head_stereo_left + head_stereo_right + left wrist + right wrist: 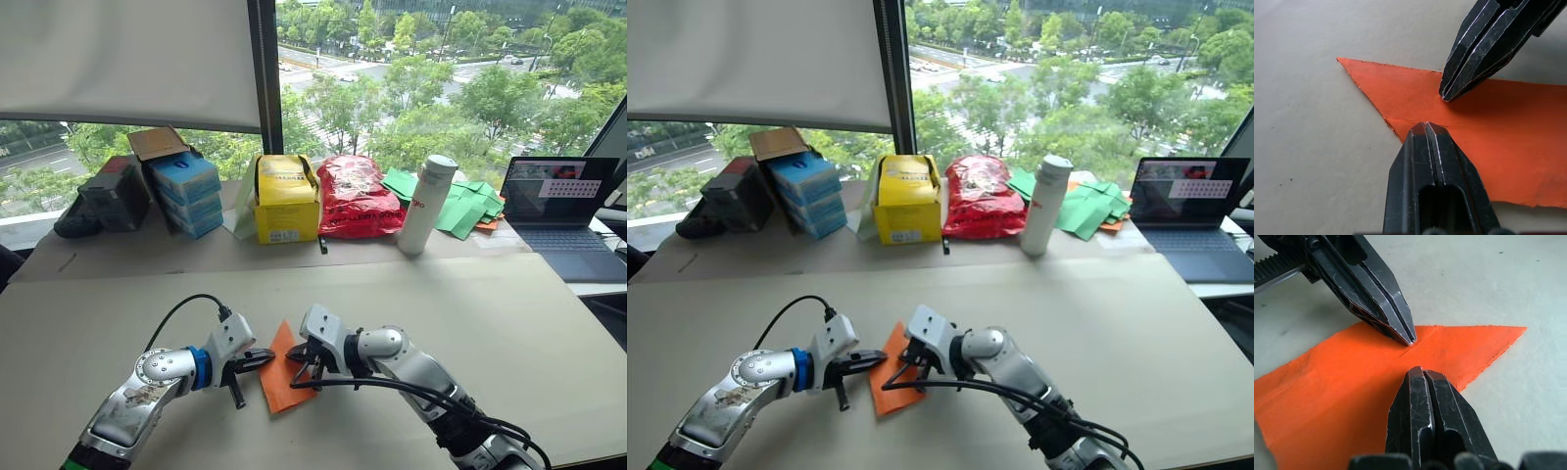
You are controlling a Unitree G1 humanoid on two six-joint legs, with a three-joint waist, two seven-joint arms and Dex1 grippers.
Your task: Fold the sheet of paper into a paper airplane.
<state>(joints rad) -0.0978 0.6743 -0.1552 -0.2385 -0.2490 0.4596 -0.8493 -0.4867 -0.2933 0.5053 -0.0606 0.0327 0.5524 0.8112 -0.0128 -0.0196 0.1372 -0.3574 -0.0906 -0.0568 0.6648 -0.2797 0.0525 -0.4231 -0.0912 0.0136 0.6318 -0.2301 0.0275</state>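
Item: sheet of paper [284,377], pointed, flat on table [441,304]; left gripper [1425,128], right gripper [1418,372] both closed, tips pressing crease. Risk: thin paper slipping or tearing under tips

Bright orange sheet of paper [281,372], black claws

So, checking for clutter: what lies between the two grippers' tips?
Just a strip of the orange sheet of paper, in the left wrist view, between left gripper and right gripper.

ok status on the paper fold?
Left gripper and right gripper both shut, tips pressing the orange paper flat on the table. Pointed shape formed. Nothing in the way.
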